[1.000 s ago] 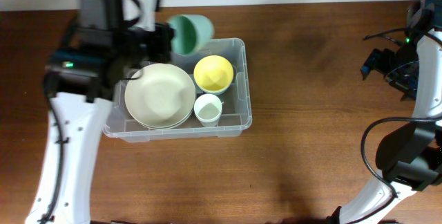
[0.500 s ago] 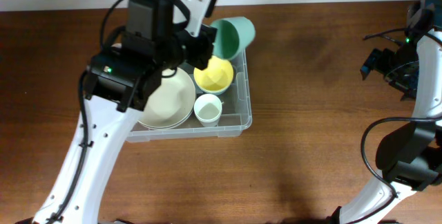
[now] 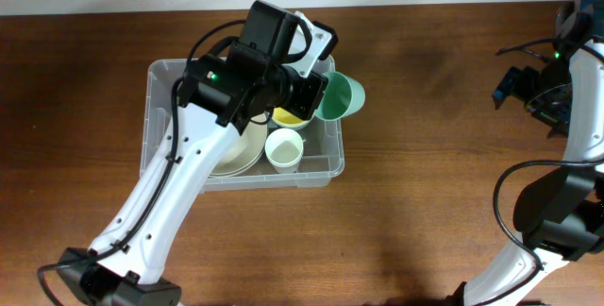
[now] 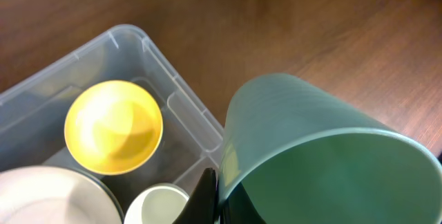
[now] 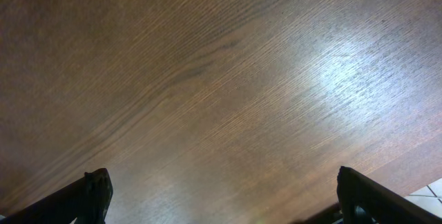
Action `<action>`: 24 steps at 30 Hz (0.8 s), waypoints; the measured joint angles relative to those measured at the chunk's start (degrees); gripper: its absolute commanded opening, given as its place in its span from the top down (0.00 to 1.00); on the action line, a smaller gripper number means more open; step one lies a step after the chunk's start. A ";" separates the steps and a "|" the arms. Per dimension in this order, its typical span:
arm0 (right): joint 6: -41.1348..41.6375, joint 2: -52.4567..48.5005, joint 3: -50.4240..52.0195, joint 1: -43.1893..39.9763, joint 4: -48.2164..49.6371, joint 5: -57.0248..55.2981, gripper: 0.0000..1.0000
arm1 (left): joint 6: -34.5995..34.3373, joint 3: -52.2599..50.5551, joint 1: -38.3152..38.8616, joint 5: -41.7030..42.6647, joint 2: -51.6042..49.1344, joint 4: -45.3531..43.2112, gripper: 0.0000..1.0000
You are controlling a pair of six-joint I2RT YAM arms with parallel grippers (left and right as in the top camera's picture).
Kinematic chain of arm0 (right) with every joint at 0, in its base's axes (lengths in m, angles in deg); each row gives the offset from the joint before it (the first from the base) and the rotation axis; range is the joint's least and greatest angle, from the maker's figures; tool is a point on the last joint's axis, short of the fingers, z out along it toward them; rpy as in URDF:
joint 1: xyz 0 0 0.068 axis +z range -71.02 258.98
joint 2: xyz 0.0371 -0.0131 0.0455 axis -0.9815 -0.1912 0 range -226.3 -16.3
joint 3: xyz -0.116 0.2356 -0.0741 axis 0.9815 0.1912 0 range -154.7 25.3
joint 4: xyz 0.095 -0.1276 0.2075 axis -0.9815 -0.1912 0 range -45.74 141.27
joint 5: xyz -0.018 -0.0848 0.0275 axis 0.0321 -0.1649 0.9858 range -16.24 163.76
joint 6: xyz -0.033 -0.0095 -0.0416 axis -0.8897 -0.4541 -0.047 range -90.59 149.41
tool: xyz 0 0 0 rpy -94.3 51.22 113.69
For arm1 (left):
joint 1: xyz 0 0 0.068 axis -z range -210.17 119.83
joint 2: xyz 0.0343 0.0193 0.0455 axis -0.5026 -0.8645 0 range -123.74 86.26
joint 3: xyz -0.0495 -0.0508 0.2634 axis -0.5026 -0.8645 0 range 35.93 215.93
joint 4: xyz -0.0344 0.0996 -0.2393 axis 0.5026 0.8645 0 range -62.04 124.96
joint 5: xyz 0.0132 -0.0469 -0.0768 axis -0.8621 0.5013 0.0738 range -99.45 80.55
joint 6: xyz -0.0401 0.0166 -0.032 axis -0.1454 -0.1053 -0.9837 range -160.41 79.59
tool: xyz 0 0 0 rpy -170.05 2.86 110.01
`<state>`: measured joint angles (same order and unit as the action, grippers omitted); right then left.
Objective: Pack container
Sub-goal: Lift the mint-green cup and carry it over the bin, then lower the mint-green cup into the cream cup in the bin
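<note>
Swinging rightward since a second ago, the left arm now carries the green cup (image 3: 340, 96) out past the right rim of the container (image 3: 148, 117), so it hangs partly over the worktop (image 3: 425, 202). Its left hand (image 3: 316, 93) is clenched on the cup's rim, with the cup tilted on its side. The container sits left of centre on the worktop, holding a yellow bowl (image 4: 114, 126), a white cup (image 3: 284, 149) and a plate (image 3: 236, 155). Well apart at the right edge, the right hand (image 5: 224, 207) hangs released, fingers wide.
</note>
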<state>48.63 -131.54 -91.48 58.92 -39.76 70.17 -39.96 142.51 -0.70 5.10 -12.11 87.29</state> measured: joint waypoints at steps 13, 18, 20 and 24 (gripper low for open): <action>0.04 0.00 0.00 0.00 -0.02 0.00 0.01 | 1.46 0.00 0.00 -3.04 -2.84 6.82 0.99; 0.00 0.00 0.00 0.00 -0.02 0.00 0.01 | 1.75 0.00 0.02 -5.75 -5.27 9.66 0.99; 0.00 0.00 0.00 0.00 -0.02 0.00 0.01 | 1.77 0.00 0.04 -8.15 -6.19 11.15 0.99; 0.02 0.00 0.00 0.00 -0.02 0.00 0.01 | 1.46 -0.02 0.04 -14.36 -6.64 11.93 0.99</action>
<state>48.65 -131.54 -91.48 58.92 -39.78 70.17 -38.50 142.49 -0.66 -9.26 -18.75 99.22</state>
